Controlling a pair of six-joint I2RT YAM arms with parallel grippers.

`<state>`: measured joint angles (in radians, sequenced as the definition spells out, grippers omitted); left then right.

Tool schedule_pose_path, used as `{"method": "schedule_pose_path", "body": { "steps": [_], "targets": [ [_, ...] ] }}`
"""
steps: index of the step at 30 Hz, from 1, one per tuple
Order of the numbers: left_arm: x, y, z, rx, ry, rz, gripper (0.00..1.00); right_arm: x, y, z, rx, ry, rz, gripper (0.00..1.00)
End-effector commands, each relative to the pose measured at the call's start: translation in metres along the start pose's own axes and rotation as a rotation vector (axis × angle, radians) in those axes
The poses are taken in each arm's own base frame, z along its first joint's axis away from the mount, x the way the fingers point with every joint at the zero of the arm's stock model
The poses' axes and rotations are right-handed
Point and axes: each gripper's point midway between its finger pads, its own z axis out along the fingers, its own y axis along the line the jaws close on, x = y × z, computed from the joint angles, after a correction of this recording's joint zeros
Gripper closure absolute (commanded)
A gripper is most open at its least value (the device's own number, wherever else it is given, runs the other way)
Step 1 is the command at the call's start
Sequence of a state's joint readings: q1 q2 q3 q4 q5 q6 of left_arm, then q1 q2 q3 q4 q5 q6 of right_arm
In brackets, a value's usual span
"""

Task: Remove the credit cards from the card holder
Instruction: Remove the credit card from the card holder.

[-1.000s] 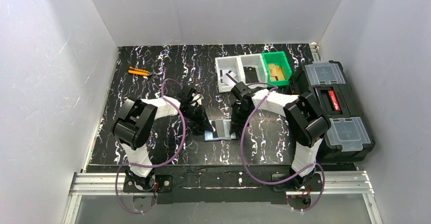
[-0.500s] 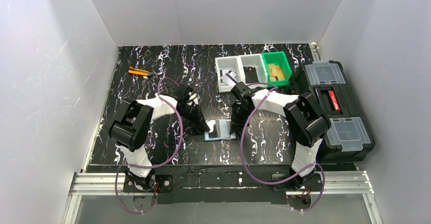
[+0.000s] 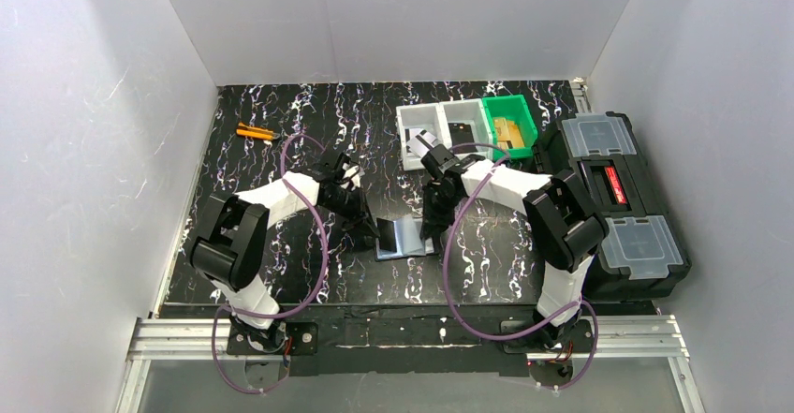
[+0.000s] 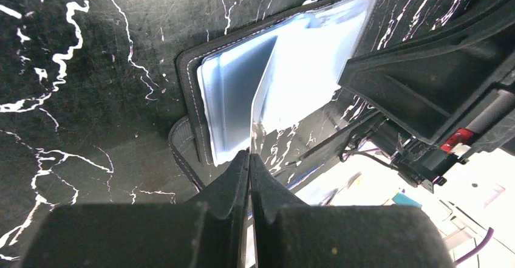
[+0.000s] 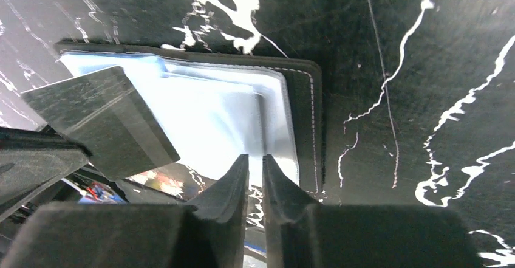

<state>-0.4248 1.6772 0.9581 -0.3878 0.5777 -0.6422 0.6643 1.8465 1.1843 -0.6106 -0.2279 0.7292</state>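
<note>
The card holder lies open on the dark marbled table, its glossy blue-grey inside facing up. My left gripper is shut on the edge of a thin grey credit card, which tilts up over the holder's left half. The same card shows at the left of the right wrist view. My right gripper is at the holder's right edge. Its jaws are slightly apart with nothing between them.
Two white bins and a green bin holding tan blocks stand at the back. A large black toolbox with clear lids fills the right side. An orange tool lies at the back left.
My left gripper has drawn back to the left, and the card now tilts up from the holder. The right gripper's jaws have parted slightly.
</note>
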Motion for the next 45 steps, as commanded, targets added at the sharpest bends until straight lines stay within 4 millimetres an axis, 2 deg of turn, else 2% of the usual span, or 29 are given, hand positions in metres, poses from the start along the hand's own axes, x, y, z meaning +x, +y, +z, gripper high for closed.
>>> {"method": "schedule_pose_path", "body": {
  "steps": [1,3,7,9,14,21,31,36,41,45],
  "targets": [
    [-0.006,-0.011,-0.020,0.016,-0.040,0.044,1.00,-0.020,0.025,-0.034,-0.050,-0.100,-0.050,0.71],
    [-0.007,-0.013,-0.022,0.029,-0.044,0.045,1.00,-0.024,0.034,-0.047,-0.074,-0.125,-0.063,0.57],
    [-0.010,-0.018,-0.027,0.052,-0.054,0.048,1.00,-0.031,0.049,-0.068,-0.116,-0.170,-0.085,0.17],
    [-0.011,-0.021,-0.028,0.068,-0.056,0.050,1.00,-0.033,0.054,-0.077,-0.133,-0.192,-0.094,0.02],
    [-0.017,-0.032,-0.039,0.110,-0.081,0.049,1.00,-0.035,0.067,-0.093,-0.214,-0.246,-0.130,0.02],
    [-0.029,-0.056,-0.068,0.199,-0.156,0.051,1.00,-0.034,0.091,-0.103,-0.430,-0.244,-0.142,0.02],
    [-0.042,-0.098,-0.102,0.452,-0.198,-0.013,1.00,-0.047,0.112,-0.140,-0.787,-0.276,-0.085,0.02],
    [-0.048,-0.117,-0.111,0.567,-0.196,-0.032,1.00,-0.048,0.122,-0.150,-0.885,-0.239,-0.064,0.02],
    [-0.049,-0.121,-0.111,0.616,-0.180,-0.048,1.00,-0.050,0.129,-0.156,-0.972,-0.220,-0.032,0.12],
    [-0.047,-0.123,-0.112,0.630,-0.171,-0.047,1.00,-0.049,0.132,-0.156,-1.026,-0.182,-0.009,0.31]
  ]
}}
